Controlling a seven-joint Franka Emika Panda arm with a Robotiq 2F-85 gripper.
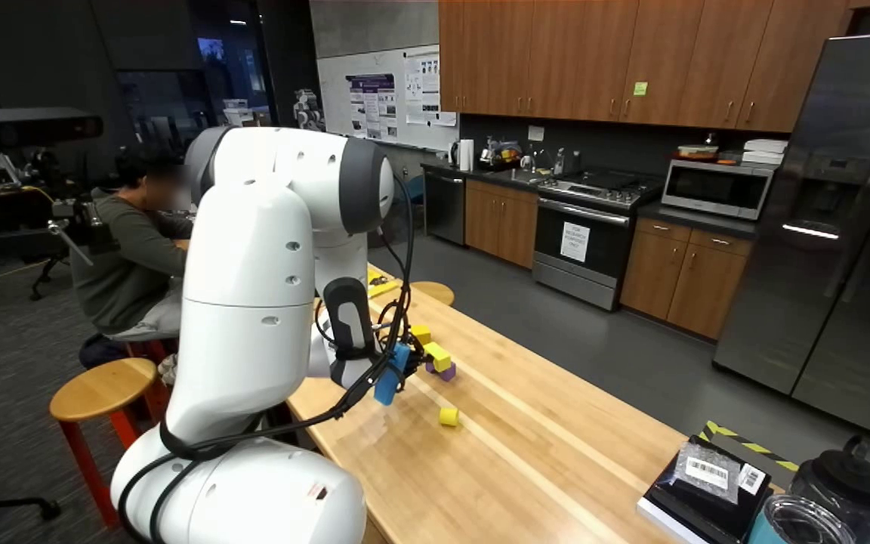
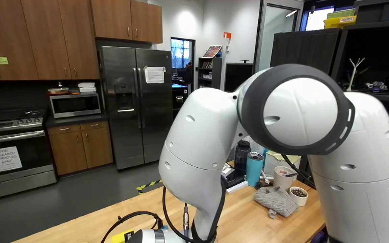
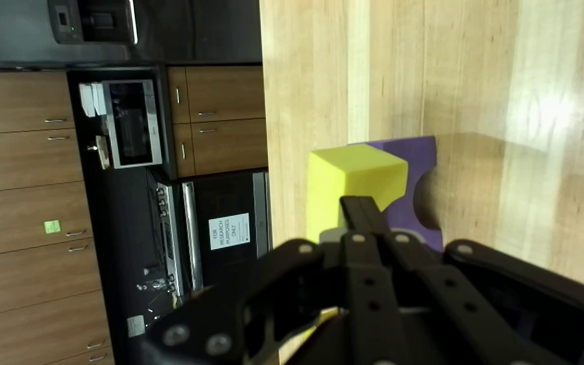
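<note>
White bowl (image 2: pixel 298 199): small dark pieces (image 2: pixel 298 192) inside
White cup (image 2: pixel 282 181): slim dark item (image 2: pixel 291 174) inside
Yellow block (image 3: pixel 340 182): long axis goes roughly along table edge (image 3: pixel 270 76)
Gripper (image 3: pixel 359 208): jaws pressed together

Two yellow blocks (image 1: pixel 437 357), one purple block (image 3: pixel 402 210), one yellow cylinder (image 1: pixel 448 417), one microwave (image 1: pixel 717 187), one refrigerator (image 1: pixel 820 234)

Tabletop (image 1: pixel 556 468), free lane along kitchen-side edge, yellow block (image 3: pixel 353 172) atop purple block (image 3: pixel 402 205) in front of gripper (image 3: pixel 361 213), yellow cylinder (image 1: pixel 448 416) mid-tabletop, black-topped stack (image 1: pixel 695 502) at kitchen-side corner, blue tumbler (image 2: pixel 254 168) by short edge.
</note>
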